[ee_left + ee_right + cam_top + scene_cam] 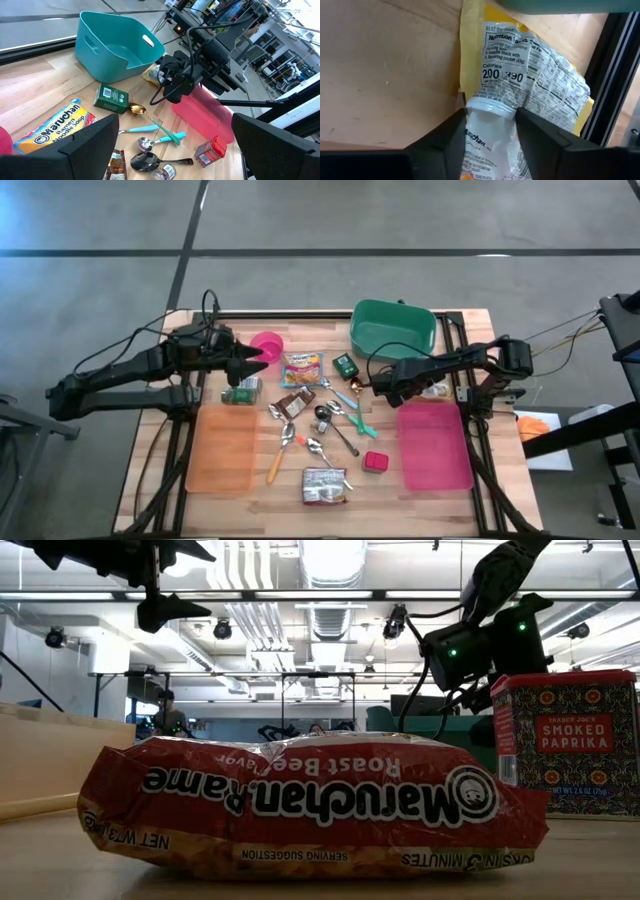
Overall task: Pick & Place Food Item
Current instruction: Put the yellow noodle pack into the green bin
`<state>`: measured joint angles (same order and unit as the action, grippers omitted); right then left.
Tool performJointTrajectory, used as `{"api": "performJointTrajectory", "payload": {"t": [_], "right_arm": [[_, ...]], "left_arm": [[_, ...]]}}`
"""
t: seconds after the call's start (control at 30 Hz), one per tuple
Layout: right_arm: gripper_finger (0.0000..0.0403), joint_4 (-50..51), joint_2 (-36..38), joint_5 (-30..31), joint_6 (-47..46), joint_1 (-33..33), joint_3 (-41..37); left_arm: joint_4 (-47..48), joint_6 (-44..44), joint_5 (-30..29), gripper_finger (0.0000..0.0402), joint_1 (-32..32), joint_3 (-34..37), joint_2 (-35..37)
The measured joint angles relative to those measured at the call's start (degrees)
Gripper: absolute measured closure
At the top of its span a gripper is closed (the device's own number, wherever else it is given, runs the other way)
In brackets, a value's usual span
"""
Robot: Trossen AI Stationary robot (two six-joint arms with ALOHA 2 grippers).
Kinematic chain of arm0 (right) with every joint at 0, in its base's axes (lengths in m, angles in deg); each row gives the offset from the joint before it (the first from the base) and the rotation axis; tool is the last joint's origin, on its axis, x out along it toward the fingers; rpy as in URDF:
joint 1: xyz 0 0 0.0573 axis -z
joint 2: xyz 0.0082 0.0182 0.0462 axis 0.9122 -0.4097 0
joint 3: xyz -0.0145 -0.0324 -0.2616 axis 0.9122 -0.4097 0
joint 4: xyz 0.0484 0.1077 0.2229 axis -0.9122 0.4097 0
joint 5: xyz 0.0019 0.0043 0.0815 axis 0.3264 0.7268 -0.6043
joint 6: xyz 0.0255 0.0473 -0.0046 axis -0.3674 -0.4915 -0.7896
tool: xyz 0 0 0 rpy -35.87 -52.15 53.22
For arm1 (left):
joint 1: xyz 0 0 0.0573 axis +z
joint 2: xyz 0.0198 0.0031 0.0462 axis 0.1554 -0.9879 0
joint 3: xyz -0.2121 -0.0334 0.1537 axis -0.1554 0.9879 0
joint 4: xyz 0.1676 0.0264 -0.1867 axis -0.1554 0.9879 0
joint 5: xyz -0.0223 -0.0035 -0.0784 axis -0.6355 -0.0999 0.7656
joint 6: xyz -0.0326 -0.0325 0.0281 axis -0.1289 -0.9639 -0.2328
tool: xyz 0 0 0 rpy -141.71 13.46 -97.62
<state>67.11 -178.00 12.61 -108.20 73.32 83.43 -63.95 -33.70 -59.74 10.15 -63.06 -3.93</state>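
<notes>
Wooden table (330,490), high view. Teal bin (392,328) at upper centre-right, pink tray (435,448) at lower right, orange tray (222,452) at lower left.

Right gripper (400,387) sits right of centre, between the teal bin above and the pink tray below. In the right wrist view I see its two fingers (449,137) closing in on a yellow-edged ramen packet (520,85), white nutrition panel up. The wrapper bunches between them, so I judge they are pinching it, though the grip may not yet be firm.

Key relation: the packet lies straight ahead of the right jaws, its long axis running away from them, roughly in line with the fingers, and they have it around its middle. It rests on the table just above the pink tray.

Left gripper (240,362) hovers at upper left beside the pink bowl (266,346), jaws spread wide, holding nothing, well apart from the packet. The right arm is clearly the nearer.
</notes>
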Motion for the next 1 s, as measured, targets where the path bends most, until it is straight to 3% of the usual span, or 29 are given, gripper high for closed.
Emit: {"api": "performJointTrajectory", "payload": {"t": [0.6, 1.0], "right_arm": [[0.0388, -0.11, 0.08, -0.41, 1.76, -0.03, 2.13], [0.0395, -0.06, 1.21, -3.36, 2.78, -0.28, 3.87]], "left_arm": [[0.05, -0.02, 0.0, 0.0011, -0.02, 0.0, 0.0], [0.61, -0.04, 0.02, 0.0011, -0.02, 0.0, 0.02]]}}
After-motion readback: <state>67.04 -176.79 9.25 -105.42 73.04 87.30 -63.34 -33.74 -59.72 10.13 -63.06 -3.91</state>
